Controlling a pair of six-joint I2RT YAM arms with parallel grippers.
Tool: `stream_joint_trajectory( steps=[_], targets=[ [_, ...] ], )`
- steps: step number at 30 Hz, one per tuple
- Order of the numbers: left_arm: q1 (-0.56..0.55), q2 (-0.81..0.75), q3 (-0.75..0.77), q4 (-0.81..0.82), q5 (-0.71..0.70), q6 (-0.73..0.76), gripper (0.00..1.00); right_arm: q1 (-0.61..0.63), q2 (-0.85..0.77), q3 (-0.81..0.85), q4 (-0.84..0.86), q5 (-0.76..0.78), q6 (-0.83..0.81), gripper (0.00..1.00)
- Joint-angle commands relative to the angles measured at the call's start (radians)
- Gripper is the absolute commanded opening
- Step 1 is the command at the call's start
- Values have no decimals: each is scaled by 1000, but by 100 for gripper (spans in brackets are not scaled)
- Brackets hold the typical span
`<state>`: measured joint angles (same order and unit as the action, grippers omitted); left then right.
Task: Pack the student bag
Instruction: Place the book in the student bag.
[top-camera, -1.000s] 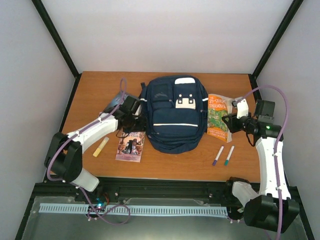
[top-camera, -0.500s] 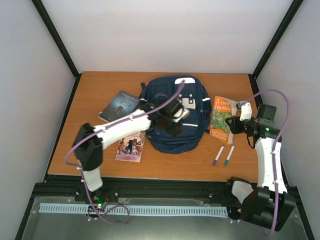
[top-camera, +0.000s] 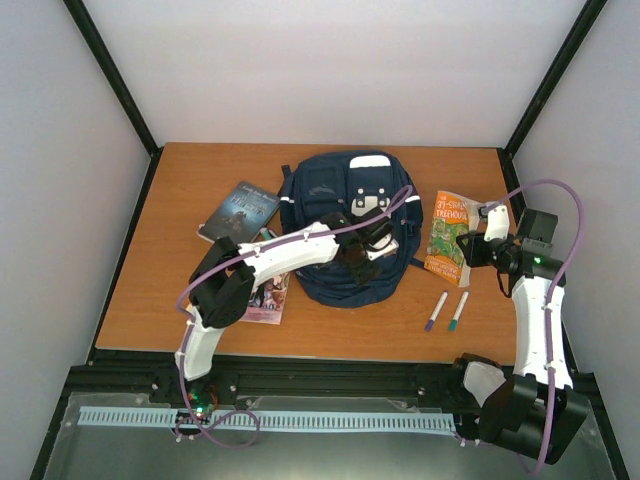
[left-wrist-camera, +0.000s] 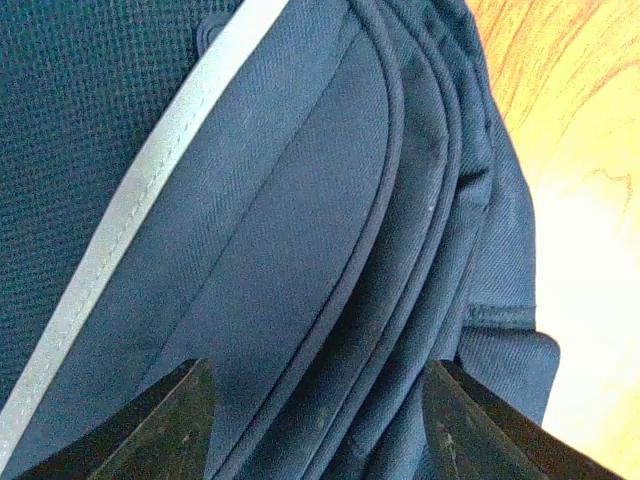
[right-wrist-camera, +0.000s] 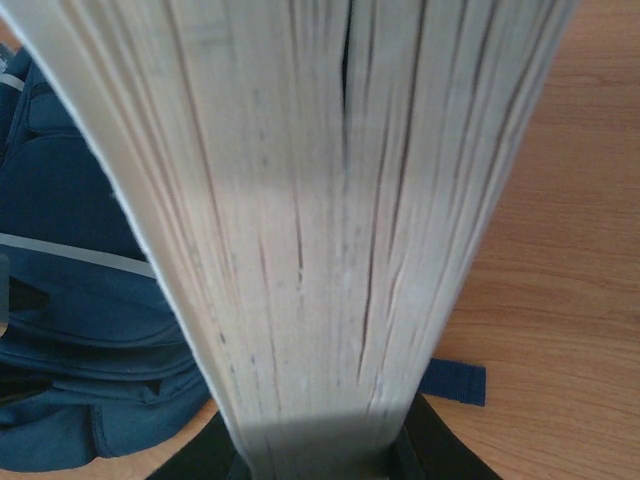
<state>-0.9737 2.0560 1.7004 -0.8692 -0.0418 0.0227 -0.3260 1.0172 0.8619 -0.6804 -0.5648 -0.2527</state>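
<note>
We're looking down on the wooden table (top-camera: 180, 190), and the student bag (top-camera: 325, 195) lies flat at its middle, front face up, with the white patches towards the far edge and the bottom towards the near edge. The left arm (top-camera: 285, 250) stretches across the bag's lower half, and the left gripper (top-camera: 372, 248) sits over the front pocket on the right-hand side. From the left wrist we see the left gripper (left-wrist-camera: 320, 430) with its jaws released. The fingers stand well apart above the navy seams and the white stripe, with nothing pinched between them, and we can't tell if the tips touch the fabric. Over by the right edge, the right arm (top-camera: 535, 300) reaches in, and the right gripper (top-camera: 468, 248) has its jaws clenched on the orange-and-green book (top-camera: 445, 235), just beside the bag's right side. The right wrist view confirms it: the right gripper (right-wrist-camera: 320, 455) is clamped on the book's pale page edge (right-wrist-camera: 320, 200), which fans out and fills the view. Near the far-left part of the table, a dark book (top-camera: 238, 210) lies touching the bag's left side. Nearer us, a thin illustrated book (top-camera: 262, 295) peeks out from under the left arm. Towards the near edge on the right, a purple marker (top-camera: 436, 311) and a green marker (top-camera: 458, 311) lie side by side, apart from the bag.
</note>
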Motion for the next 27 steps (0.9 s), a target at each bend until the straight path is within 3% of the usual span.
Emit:
stream_joint_trajectory(
  steps=[1, 7, 14, 21, 27],
  targets=[
    [-19, 35, 67, -29, 11, 38, 56, -7, 1, 8, 55, -31, 4, 3],
    [-26, -14, 21, 7, 111, 68, 52, -8, -5, 6, 56, -29, 4, 3],
    [-26, 60, 38, -31, 78, 82, 49, -8, -1, 6, 53, -30, 1, 3],
    [-48, 56, 43, -23, 59, 80, 39, -8, 5, 6, 51, -34, 0, 3],
    [-75, 37, 26, -20, 28, 104, 45, -8, 7, 7, 48, -35, -3, 3]
  ],
)
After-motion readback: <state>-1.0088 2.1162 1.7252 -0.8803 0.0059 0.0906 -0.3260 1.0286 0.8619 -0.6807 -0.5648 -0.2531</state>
